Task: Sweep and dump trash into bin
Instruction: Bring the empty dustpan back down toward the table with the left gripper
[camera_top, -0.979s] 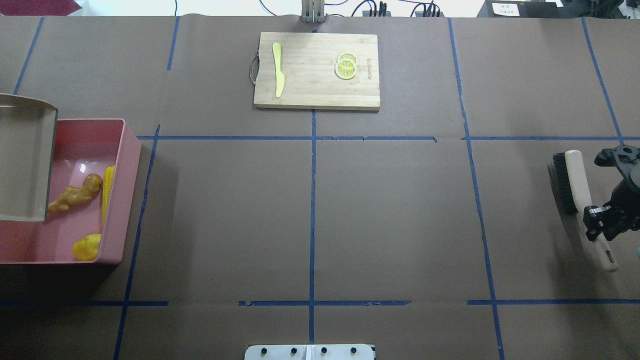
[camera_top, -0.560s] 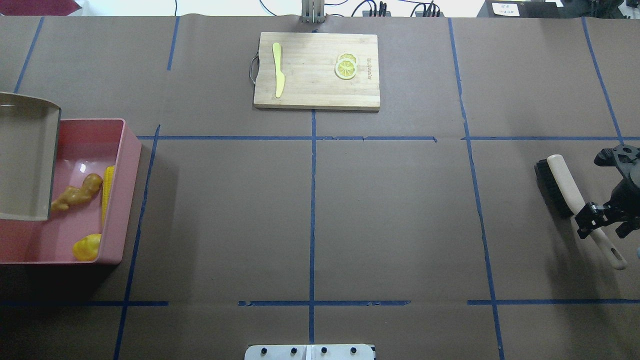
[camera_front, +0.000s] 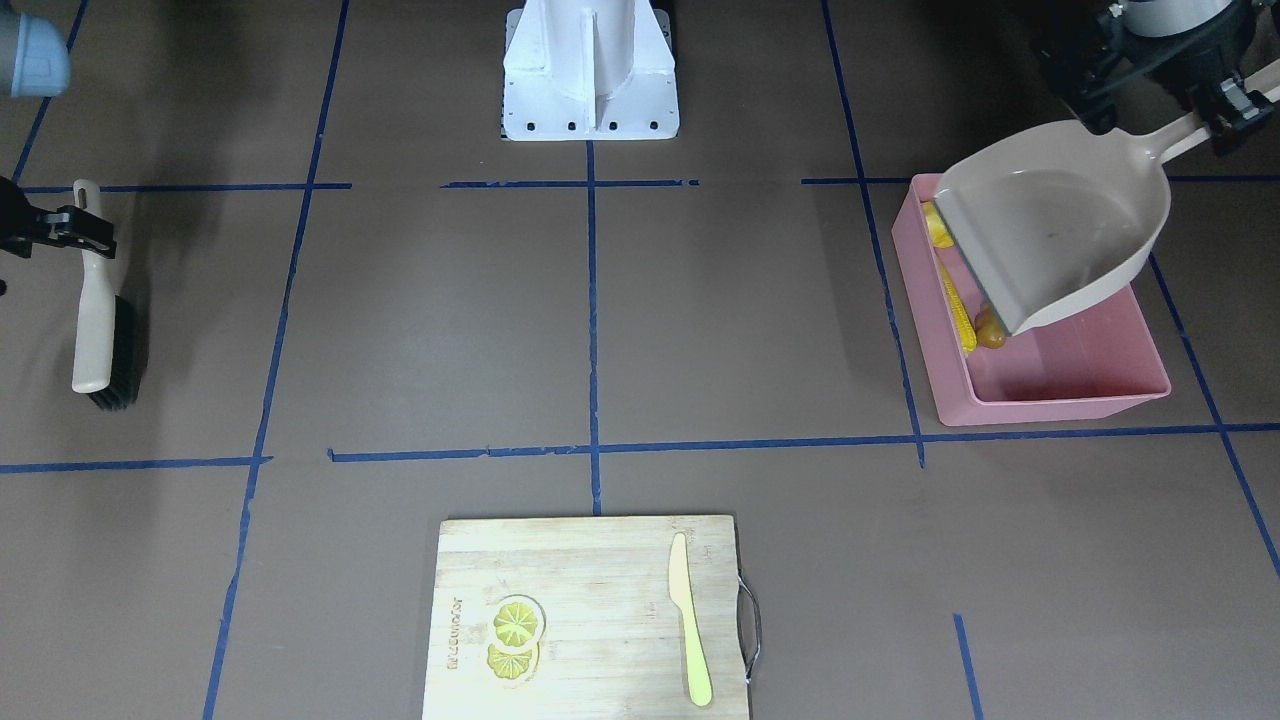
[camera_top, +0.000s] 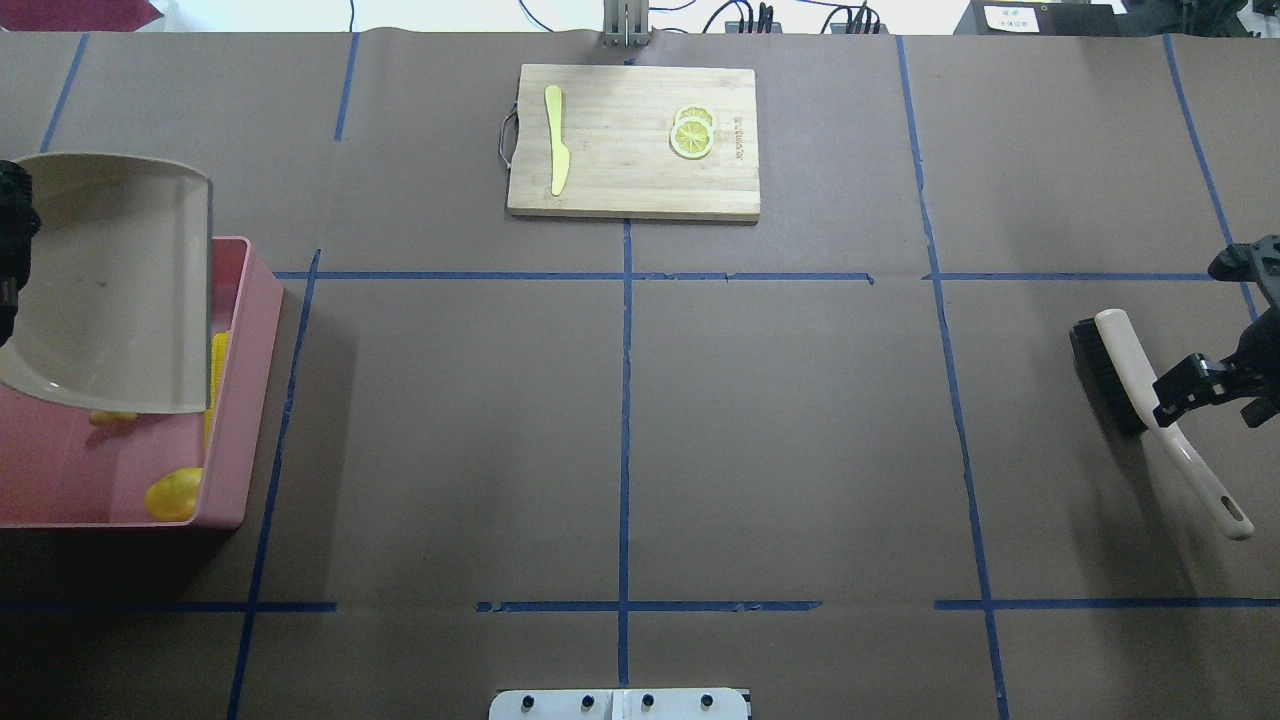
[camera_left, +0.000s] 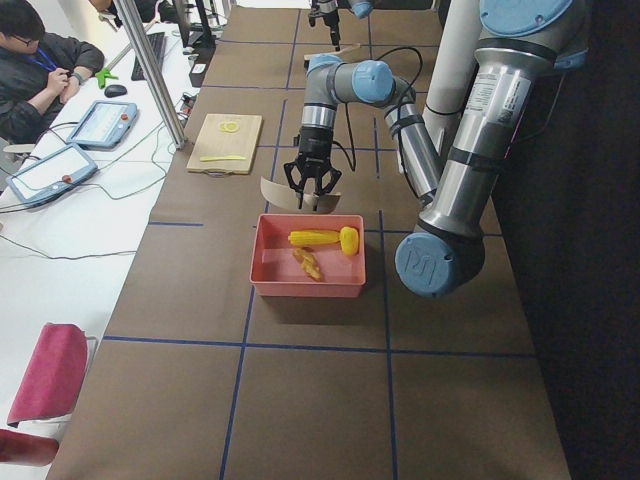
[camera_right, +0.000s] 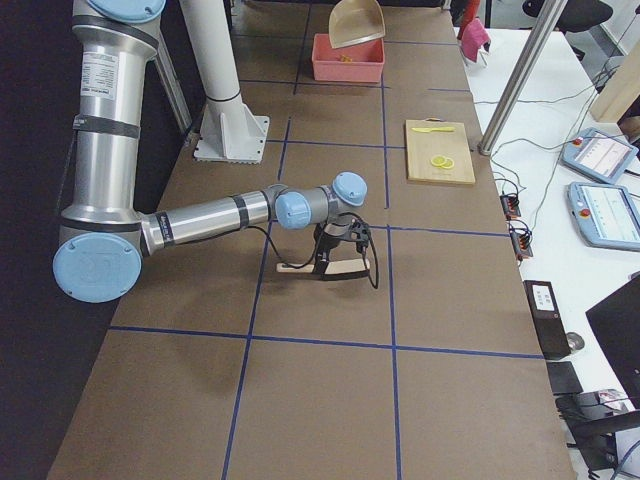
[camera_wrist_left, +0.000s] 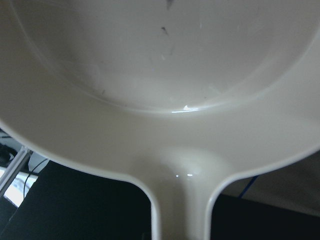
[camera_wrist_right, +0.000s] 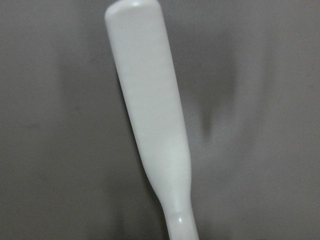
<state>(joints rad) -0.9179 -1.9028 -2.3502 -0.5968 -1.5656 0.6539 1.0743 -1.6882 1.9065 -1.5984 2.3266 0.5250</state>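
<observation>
The brown-paper counter (camera_top: 780, 420) carries the pink bin (camera_front: 1060, 400) at its 9 o'clock edge in the overhead view, and a wooden cutting board (camera_top: 620, 150) at 12 o'clock. A beige dustpan (camera_front: 1060, 225) hangs tilted above the bin's 12 o'clock half, its handle clamped in the left end effector (camera_front: 1225, 115). At 3 o'clock a brush (camera_top: 1120, 365) lies on the counter. The right end effector (camera_top: 1215, 400) stands over its handle with jaws spread, holding nothing. Inside the bin, the corn cob (camera_left: 312, 238) lies along the 3 o'clock wall, the ginger root (camera_left: 308, 264) just beside it, and the yellow lump (camera_top: 175, 493) in the 5 o'clock corner. The board bears a knife (camera_top: 556, 140) and lemon slices (camera_top: 691, 135).
</observation>
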